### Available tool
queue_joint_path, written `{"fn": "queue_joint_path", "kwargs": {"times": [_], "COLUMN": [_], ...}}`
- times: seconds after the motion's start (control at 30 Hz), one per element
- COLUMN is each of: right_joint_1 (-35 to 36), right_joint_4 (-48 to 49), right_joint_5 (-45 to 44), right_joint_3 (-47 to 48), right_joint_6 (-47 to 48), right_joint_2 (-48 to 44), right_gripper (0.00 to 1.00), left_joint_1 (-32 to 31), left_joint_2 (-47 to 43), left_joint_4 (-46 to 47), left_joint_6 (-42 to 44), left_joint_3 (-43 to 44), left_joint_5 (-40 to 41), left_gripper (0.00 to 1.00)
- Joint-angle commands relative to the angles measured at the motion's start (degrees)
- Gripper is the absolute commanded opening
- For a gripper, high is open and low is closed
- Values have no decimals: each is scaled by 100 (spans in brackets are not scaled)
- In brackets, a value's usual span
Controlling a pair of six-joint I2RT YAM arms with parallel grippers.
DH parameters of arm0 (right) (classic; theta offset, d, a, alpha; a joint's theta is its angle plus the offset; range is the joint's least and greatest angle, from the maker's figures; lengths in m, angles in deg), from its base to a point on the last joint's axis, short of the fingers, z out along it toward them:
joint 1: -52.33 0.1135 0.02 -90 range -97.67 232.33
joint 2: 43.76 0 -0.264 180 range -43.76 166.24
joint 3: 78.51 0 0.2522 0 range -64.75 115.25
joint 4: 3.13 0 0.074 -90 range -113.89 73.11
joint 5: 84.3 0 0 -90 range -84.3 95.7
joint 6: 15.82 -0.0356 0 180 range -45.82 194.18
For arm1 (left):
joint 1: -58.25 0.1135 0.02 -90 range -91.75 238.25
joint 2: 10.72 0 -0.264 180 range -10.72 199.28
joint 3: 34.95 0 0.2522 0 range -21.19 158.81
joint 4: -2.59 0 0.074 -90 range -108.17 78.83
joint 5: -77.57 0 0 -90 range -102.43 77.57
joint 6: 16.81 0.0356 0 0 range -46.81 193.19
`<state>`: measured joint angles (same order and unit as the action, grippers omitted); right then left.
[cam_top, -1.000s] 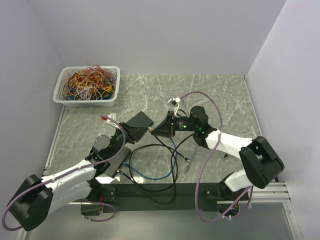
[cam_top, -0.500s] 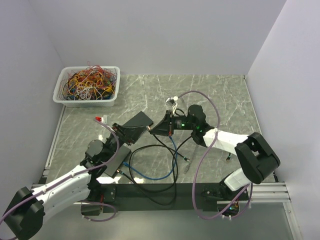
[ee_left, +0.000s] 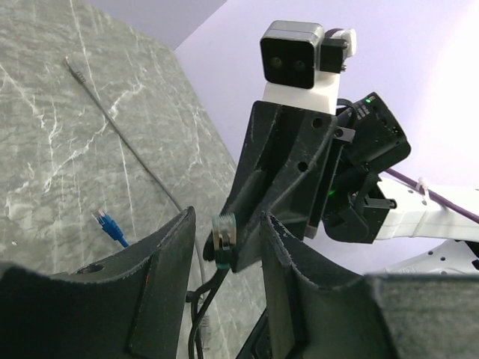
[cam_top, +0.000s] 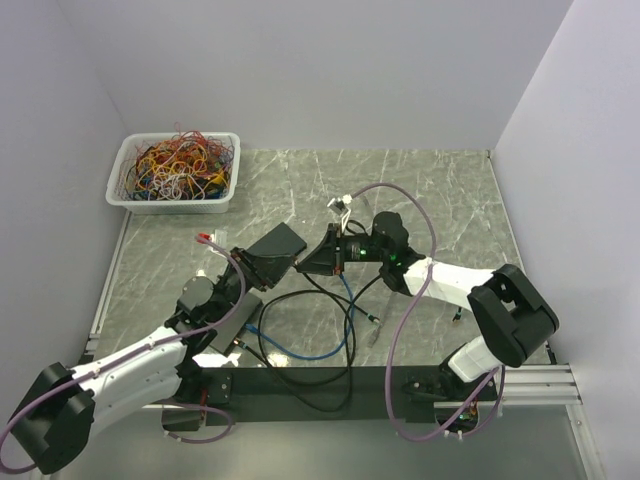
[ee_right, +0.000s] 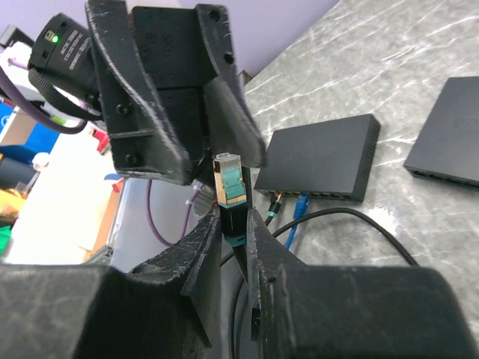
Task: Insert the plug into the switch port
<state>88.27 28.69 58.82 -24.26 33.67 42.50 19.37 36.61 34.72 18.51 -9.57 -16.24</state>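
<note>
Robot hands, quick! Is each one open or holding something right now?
Left hand: open, holding nothing.
Right hand: closed on the plug.

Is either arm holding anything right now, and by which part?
The right gripper holds the plug, pinched on its dark boot just behind the clear connector. The left gripper is open and grips nothing.

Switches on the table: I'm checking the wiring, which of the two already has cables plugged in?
The middle switch in the right wrist view, with a blue cable in its ports; the right-edge switch shows none.
</note>
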Motion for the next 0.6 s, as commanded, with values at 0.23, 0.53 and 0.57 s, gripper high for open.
{"fn": "queue_joint_path", "kwargs": {"times": [0.23,0.53,0.57], "right_joint_1": [246,255,247], "right_joint_4": [170,-67,-267], "right_joint_5": [40,-144,-266], "right_joint_3": [161,222,249], "right_joint_6": [17,96,201], "right_joint_2": [-144,-171,-214], "right_gripper": [1,2,11], "left_joint_1": [-173,-340,-384], "left_joint_2": [347,312,303], "left_joint_4": [166,-535,-702], "left_joint_6": [264,326,335], "left_joint_3": [376,604,727], "left_joint_5": [65,363,355], "left_gripper": [42,1,1]}}
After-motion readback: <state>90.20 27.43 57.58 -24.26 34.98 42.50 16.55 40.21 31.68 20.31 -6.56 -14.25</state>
